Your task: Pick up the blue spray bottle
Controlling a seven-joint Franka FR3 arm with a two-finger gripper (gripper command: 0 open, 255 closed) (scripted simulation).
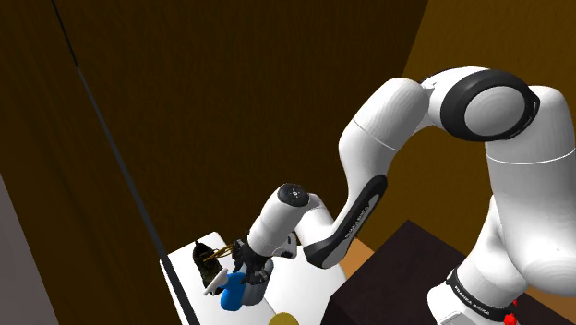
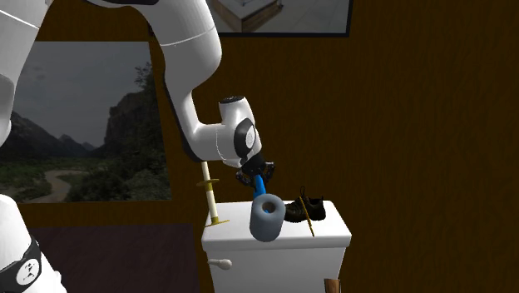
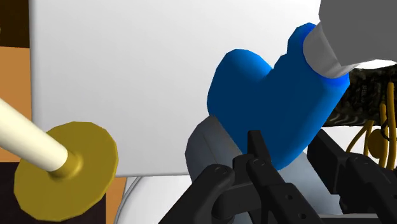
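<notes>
Slippage is the likeliest trouble: blue spray bottle (image 3: 273, 108) hangs tilted in the pincer (image 3: 289, 149), which is clamped narrowly on the bottle's head alone, just above the white cistern lid (image 3: 127, 76). A swing could strike the black shoe (image 2: 303, 212) close on one side of the pincer or the gold-footed rod (image 3: 63, 159) on the other. Lid edges lie near; open room is upward.

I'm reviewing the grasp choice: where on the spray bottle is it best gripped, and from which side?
Probably the spray bottle by its blue head, coming from above: that part is narrower than the wide grey body and fits between the fingers. The gripper clasps it there, bottle tilted.
</notes>
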